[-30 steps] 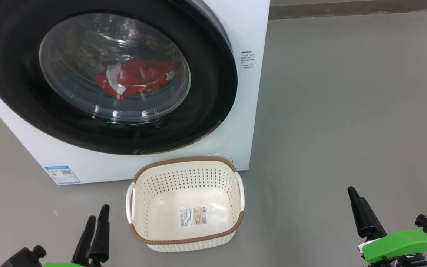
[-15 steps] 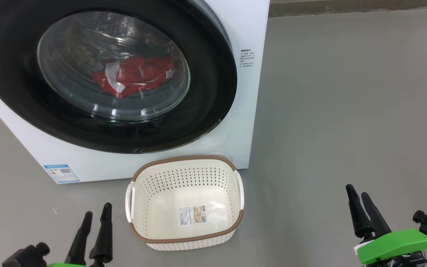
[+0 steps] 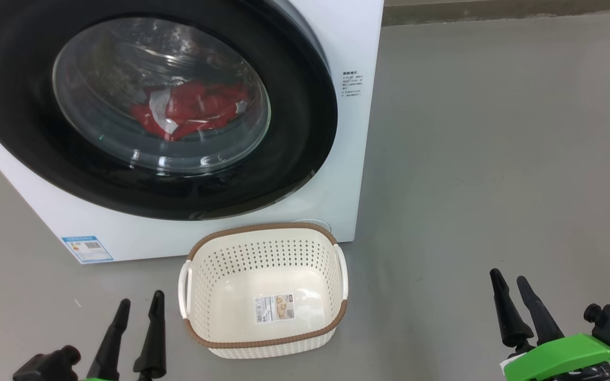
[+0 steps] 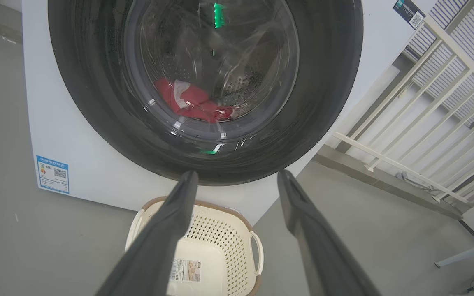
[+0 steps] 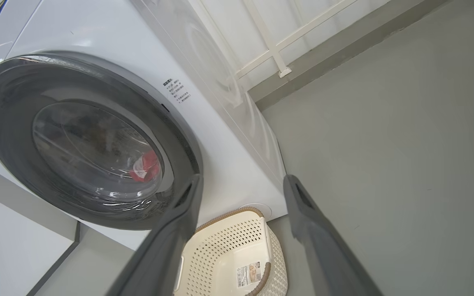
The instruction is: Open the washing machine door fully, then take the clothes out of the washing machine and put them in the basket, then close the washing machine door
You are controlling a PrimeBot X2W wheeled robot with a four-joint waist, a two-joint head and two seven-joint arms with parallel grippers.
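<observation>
the left tool and right tool gape wide, empty. the washing machine door is shut over the clothes; the basket, just below it, may get knocked when the door swings.

We can read nothing: the blue label and small print on the washing machine and the sticker in the basket are too small.

- The floor is smooth, matt grey.
- The washing machine stands directly on it, with a blue label at its lower left front corner.
- The basket sits upright on the floor just in front of the washing machine's lower right corner, a sticker on its bottom.
</observation>
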